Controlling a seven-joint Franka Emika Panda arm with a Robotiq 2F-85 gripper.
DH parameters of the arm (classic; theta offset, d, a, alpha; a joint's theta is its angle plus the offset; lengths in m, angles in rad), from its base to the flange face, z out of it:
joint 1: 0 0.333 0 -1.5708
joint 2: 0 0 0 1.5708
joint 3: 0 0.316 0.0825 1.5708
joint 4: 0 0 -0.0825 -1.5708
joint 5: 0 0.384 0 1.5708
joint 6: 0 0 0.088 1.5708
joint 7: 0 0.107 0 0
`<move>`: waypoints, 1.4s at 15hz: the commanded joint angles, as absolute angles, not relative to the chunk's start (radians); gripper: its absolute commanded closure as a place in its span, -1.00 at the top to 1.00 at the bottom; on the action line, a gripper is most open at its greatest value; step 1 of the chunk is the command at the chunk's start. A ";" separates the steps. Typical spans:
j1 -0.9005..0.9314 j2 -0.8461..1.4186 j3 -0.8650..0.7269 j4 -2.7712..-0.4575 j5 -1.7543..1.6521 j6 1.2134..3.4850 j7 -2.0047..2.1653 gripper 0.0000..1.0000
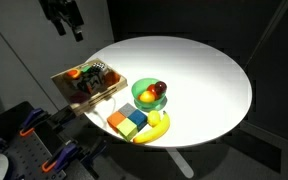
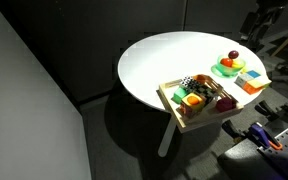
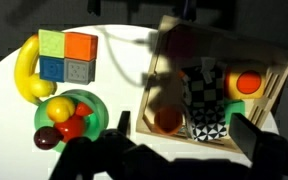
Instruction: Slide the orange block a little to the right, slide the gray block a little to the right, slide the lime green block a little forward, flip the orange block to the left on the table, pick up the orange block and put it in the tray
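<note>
Four blocks sit in a tight square near the table edge. In the wrist view the orange block [image 3: 81, 45] is next to the lime green block [image 3: 51, 45], and the gray block [image 3: 80, 72] is next to a blue block [image 3: 51, 71]. The orange block [image 1: 117, 119] and lime green block [image 1: 139, 116] also show in an exterior view. The tan tray [image 3: 269, 62] [image 1: 62, 78] [image 2: 168, 97] holds several items. My gripper [image 3: 186, 135] [image 1: 72, 28] is open and empty, high above the table, over the tray's edge.
A yellow banana [image 3: 27, 70] curves around the blocks. A green bowl [image 3: 96, 108] with fruit stands beside the blocks. The tray holds a checkered box [image 3: 206, 100] and orange pieces. The round white table [image 1: 199, 70] drops off close to the blocks.
</note>
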State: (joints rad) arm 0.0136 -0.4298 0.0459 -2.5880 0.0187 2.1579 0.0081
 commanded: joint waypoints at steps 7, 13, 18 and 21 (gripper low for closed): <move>-0.086 -0.428 0.044 -2.602 -0.104 2.277 0.158 1.00; -0.079 -0.419 0.036 -2.595 -0.082 2.267 0.169 1.00; -0.079 -0.420 0.036 -2.595 -0.082 2.267 0.175 1.00; -0.083 -0.386 0.024 -2.568 -0.068 2.217 0.170 1.00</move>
